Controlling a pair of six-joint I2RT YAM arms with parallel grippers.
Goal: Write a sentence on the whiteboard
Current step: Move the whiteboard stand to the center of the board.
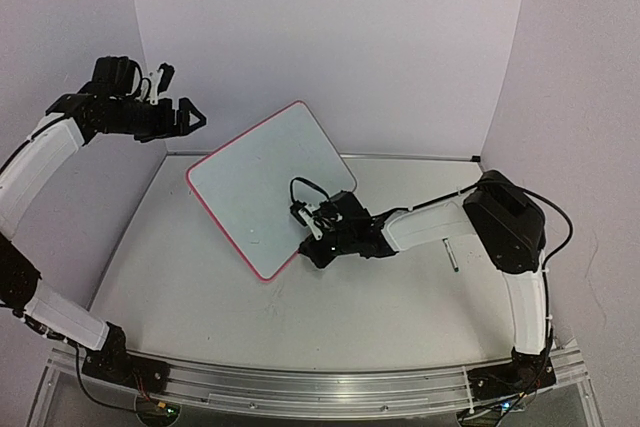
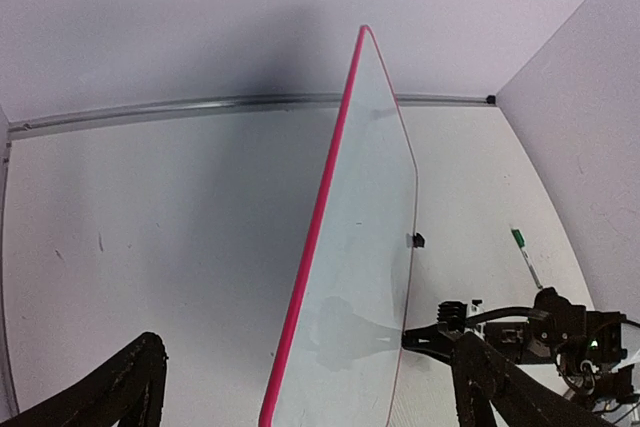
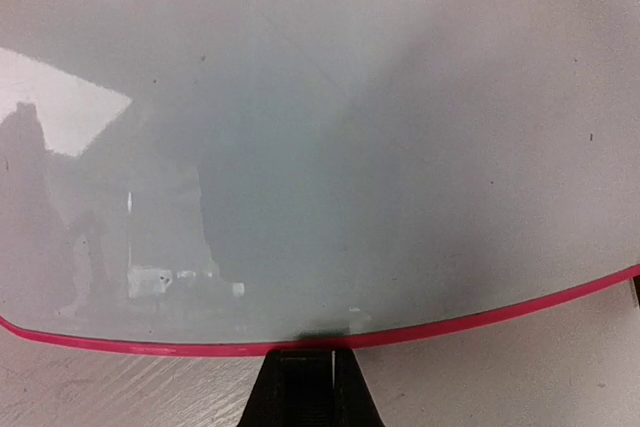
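The pale table (image 1: pixel 170 277) fills the middle of the scene between white walls. Near its centre the whiteboard (image 1: pixel 265 182) stands steeply tilted on its near corner, with its far corner raised towards the back wall and its white face turned left. The right gripper (image 1: pixel 312 237) is clamped on the board's near-right pink edge. The left gripper (image 1: pixel 185 112) hangs high at the far left, well apart from the board, with its fingers spread wide. A thin green pen (image 1: pixel 452 257) lies on the table to the right, beside the right arm.
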